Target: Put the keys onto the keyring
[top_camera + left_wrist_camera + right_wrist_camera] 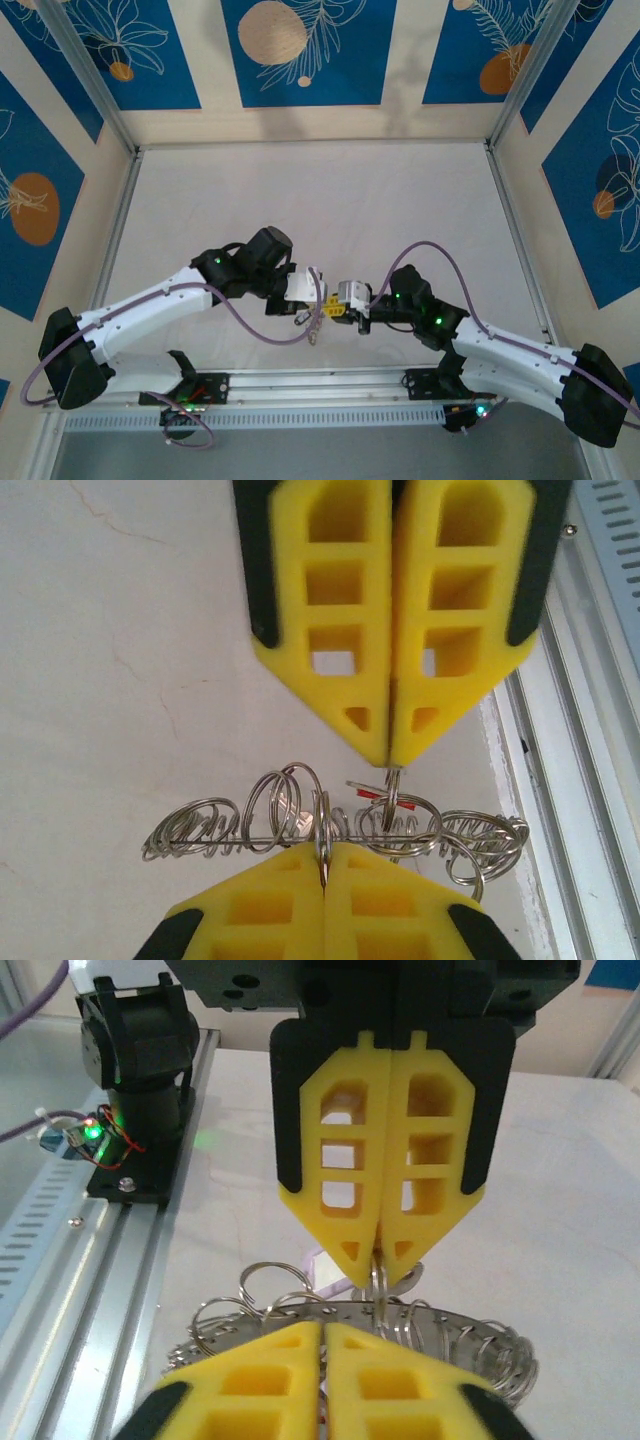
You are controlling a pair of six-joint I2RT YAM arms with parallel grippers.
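Note:
The keyring hangs above the table between my two grippers. In the left wrist view it shows edge-on as a thin grey band strung with several small silvery split rings, and the red tag lies just behind it. My left gripper is shut on one small ring. My right gripper is shut on another small ring from the opposite side. In the right wrist view the flat grey band runs past my right gripper. A lilac key head peeks out beside the left gripper.
An aluminium rail runs along the near table edge in front of the grippers, with the left arm's base on it. Metal frame posts and patterned walls enclose the white table.

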